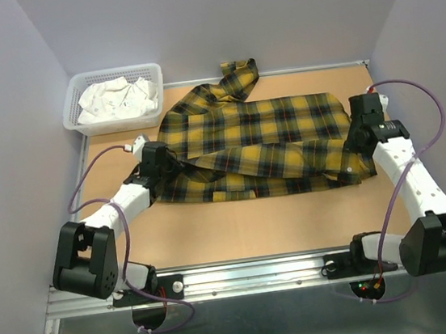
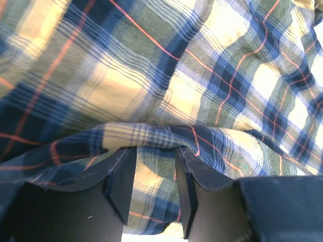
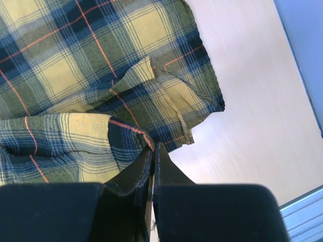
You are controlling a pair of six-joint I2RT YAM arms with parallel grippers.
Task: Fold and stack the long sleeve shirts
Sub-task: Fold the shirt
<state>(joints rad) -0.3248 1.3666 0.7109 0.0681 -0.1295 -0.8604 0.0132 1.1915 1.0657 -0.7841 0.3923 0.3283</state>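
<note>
Pinching yellow plaid shirt (image 1: 260, 134): right end effector (image 3: 153, 147); left end effector (image 2: 154, 150) parted.

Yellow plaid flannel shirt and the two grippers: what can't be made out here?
- Left wrist: left gripper has its fingers apart, with a fold of the yellow-and-navy plaid flannel shirt draped over them; grip unclear.
- Right wrist: right gripper is shut at the shirt's hem; its fingertips hide whether cloth is pinched.
- Top external: collar and buttons lost in folds; white cloth in the white plastic basket too small to identify.
</note>
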